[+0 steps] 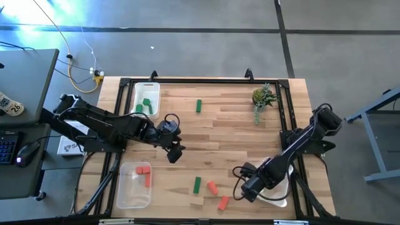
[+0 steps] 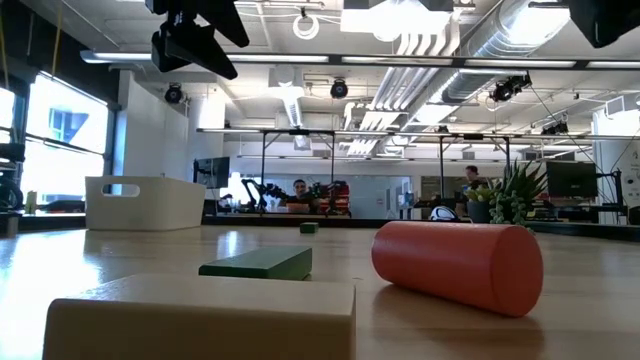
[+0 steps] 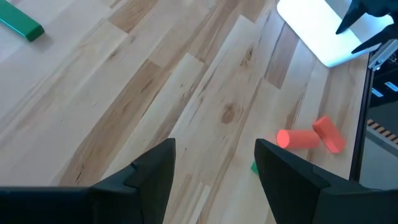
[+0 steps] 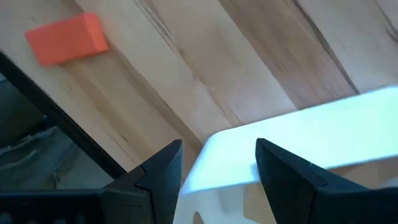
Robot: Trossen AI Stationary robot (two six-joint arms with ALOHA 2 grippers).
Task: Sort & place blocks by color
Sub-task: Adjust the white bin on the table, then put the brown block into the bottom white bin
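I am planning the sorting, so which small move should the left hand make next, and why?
Probably toward the green block lying loose near the front edge. The left hand is open and empty over bare table, and the tray already holds green blocks.

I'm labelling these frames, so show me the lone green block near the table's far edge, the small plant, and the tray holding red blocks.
Green block (image 1: 199,106), high view, middle of its top face.
Small plant (image 1: 263,97), high view, its leafy crown.
Tray with red blocks (image 1: 123,191), high view, bare floor of the tray.
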